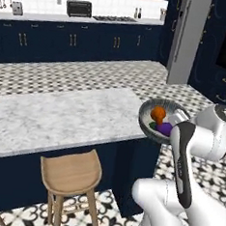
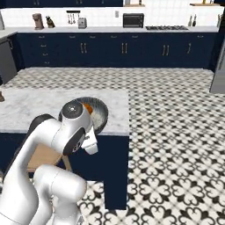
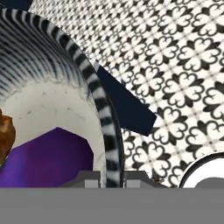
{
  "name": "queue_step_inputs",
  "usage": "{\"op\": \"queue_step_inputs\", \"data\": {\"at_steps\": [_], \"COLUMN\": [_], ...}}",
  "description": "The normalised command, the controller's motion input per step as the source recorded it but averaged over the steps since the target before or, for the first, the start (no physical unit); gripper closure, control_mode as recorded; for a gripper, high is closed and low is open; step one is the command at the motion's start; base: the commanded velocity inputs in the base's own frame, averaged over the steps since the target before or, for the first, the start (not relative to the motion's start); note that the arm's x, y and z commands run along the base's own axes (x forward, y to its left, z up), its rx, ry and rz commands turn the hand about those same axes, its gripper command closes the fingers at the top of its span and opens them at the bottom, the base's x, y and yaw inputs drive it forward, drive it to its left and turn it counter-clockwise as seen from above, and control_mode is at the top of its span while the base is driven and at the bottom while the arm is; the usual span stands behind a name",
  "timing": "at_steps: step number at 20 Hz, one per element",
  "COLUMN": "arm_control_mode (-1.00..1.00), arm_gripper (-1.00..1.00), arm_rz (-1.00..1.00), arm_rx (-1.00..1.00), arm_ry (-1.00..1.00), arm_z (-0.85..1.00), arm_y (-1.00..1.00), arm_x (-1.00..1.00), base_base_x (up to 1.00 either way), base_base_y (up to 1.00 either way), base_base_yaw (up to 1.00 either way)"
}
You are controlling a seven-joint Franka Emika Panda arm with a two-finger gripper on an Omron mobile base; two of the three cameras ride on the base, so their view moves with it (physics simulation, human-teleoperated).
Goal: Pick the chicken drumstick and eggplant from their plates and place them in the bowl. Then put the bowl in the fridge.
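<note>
Both base views look forward and down from behind the arm, left and right, sharing the marble island (image 1: 56, 117), the bowl (image 1: 148, 119) at its corner and the far counter at 12 o'clock. The hand view sits very close over the bowl's rim (image 3: 98, 100), with patterned floor (image 3: 183, 65) toward 2 o'clock.

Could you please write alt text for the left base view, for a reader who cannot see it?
The white robot arm holds the dark grey bowl past the corner of a marble island counter; inside lie the orange-brown chicken drumstick and purple eggplant. A wooden stool stands below the counter, and the grey fridge is across the patterned floor.
</note>
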Motion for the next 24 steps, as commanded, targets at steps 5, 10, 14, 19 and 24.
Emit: {"op": "queue_step_inputs", "data": {"at_steps": [5, 10, 14, 19, 24], "arm_control_mode": [1.00, 1.00, 1.00, 1.00, 1.00], "arm_gripper": [1.00, 1.00, 1.00, 1.00, 1.00], "arm_rz": [0.00, 0.00, 0.00, 0.00, 0.00], "arm_rx": [0.00, 0.00, 0.00, 0.00, 0.00], "arm_ry": [0.00, 0.00, 0.00, 0.00, 0.00], "arm_z": [0.00, 0.00, 0.00, 0.00, 0.00], "arm_y": [0.00, 0.00, 0.00, 0.00, 0.00], "arm_x": [0.00, 0.00, 0.00, 0.00, 0.00], "base_base_x": [0.69, 0.70, 0.81, 1.00, 1.00], "base_base_y": [-1.00, -1.00, -1.00, -0.61, -0.41], "base_base_yaw": [-0.20, -0.25, -0.16, 0.17, 0.17]}}
